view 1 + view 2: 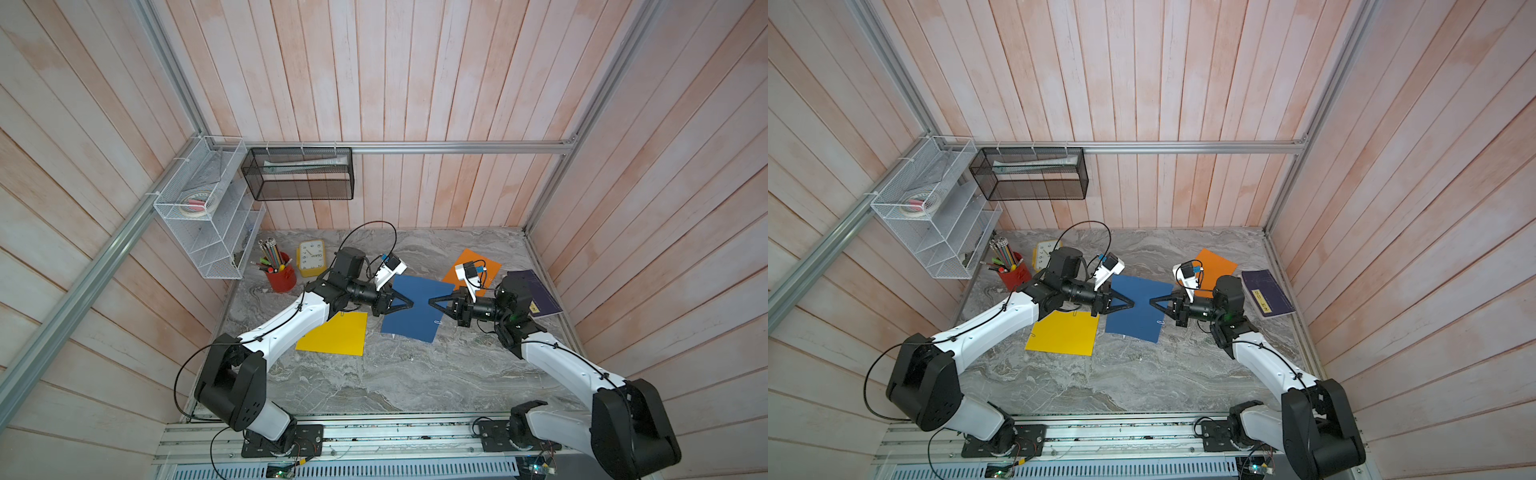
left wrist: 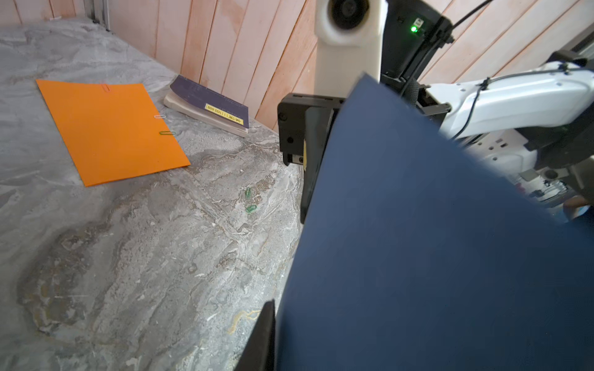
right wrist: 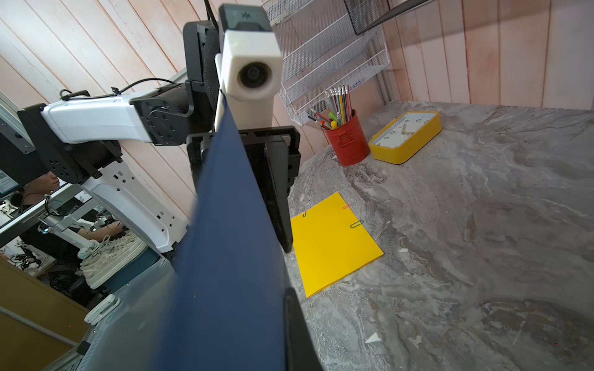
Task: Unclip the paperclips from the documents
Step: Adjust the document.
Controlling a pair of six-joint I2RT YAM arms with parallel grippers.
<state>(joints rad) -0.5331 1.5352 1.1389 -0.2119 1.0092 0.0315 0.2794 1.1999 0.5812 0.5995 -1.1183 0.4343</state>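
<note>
A red tin [image 1: 282,277] full of pencils [image 1: 270,250] stands just beside a yellow clock [image 1: 311,257] at the far left corner of the marble table [image 1: 415,374]. A dark purple book [image 1: 539,293] with a yellow label lies by the right wall. A white wire rack [image 1: 208,208] and a black mesh basket [image 1: 299,174] hang above

light: bright, even | shadows: soft | blur: blue document [image 2: 450,257] edges | edges: bowed
</note>
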